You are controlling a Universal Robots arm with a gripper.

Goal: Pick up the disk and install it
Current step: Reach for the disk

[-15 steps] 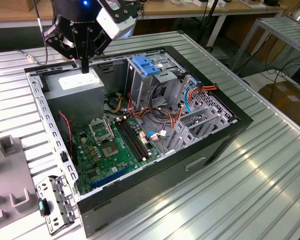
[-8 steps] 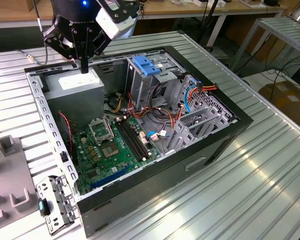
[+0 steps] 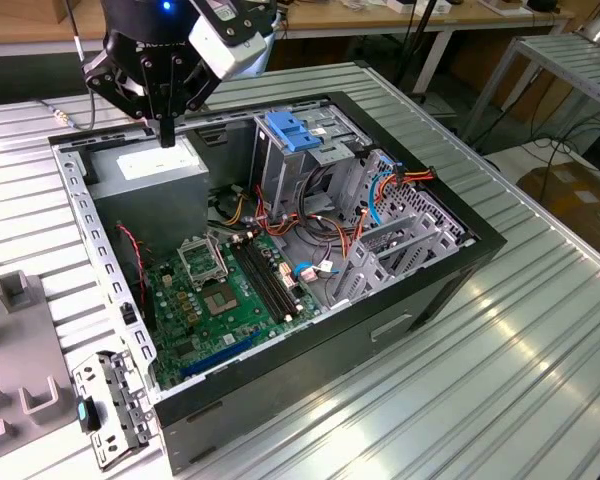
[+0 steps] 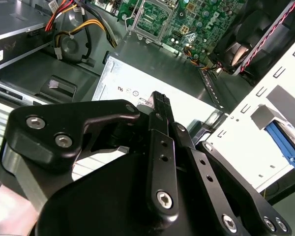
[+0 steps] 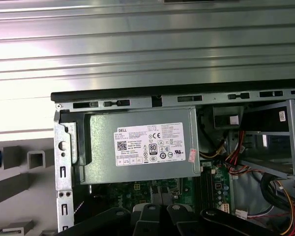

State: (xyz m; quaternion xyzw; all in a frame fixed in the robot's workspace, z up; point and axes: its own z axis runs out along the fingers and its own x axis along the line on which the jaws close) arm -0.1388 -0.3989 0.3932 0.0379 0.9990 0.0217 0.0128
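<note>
Gripper (image 3: 166, 138) hangs over the open computer case (image 3: 460, 255) at its far corner on the exterior view's left, tip just above the grey power supply (image 3: 150, 170). Its fingers are together with nothing between them. The second wrist view makes that plain: the black fingers (image 4: 160, 105) meet in one narrow bar over the supply's white label.

Exterior view gives the whole layout. A green motherboard (image 3: 225, 290) lies on the case floor, with the drive cage (image 3: 280, 175) beyond it, capped by a blue ribbed plastic piece (image 3: 295, 133). Orange and red cables (image 3: 405, 178) run to the exterior view's right. All of it sits on a slatted metal table (image 3: 500, 400).

Disk: cannot place it for certain. Whether it sits in the cage under that blue piece, I cannot tell.

First wrist view looks straight down on the power supply's label and the case's edge, with table slats past it. Second wrist view adds the processor socket (image 4: 150, 19) and a black fan (image 4: 255, 34) with a red-and-black wire. A loose metal bracket (image 3: 110, 405) lies beside the case's near corner, well apart from the gripper.
</note>
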